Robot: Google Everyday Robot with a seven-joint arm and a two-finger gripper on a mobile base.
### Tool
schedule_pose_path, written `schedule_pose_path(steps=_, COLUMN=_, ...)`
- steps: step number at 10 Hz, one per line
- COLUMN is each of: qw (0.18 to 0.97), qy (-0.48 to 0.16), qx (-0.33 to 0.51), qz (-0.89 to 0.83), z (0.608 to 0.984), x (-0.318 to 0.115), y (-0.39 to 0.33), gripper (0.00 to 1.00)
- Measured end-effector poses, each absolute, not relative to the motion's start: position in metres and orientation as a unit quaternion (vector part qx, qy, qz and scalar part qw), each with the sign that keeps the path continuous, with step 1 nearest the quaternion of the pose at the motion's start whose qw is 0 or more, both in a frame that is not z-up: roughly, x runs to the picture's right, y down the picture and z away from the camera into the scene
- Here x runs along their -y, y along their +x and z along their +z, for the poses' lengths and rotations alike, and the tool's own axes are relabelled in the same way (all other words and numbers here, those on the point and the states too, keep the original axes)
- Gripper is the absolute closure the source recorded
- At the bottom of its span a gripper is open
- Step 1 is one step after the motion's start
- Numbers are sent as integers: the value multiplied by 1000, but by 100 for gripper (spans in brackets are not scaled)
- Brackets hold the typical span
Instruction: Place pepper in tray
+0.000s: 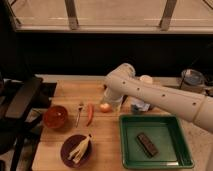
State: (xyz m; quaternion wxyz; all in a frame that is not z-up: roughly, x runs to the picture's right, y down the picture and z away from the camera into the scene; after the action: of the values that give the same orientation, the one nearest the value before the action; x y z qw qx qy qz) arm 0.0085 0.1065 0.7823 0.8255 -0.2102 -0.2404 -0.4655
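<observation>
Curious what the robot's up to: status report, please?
Gripper open, by round fruit. Pepper on table between fork and fruit, outside tray. Dark bar lies in tray.

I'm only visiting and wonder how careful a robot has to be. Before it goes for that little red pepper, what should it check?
1. Pepper lying free, nothing on top of it: ok.
2. End effector above the pepper: not ok, it hangs well above the table, near the orange fruit.
3. End effector open and empty: ok.
4. Fork far enough from the pepper for a clean grasp: cannot tell, they lie close together.
5. Room in the tray: ok, it holds only a dark bar.
</observation>
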Motion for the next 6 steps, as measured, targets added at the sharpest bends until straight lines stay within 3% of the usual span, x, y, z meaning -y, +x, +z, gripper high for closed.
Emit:
schedule_pose_path(steps=4, qw=806, qy=-206, qx=300, qz=-467, z=835, x=-111, y=-46, gripper=35)
schedule_pose_path(steps=6, qw=803, qy=-208, qx=303, qz=-469, z=838, x=-112, y=-50, gripper=35)
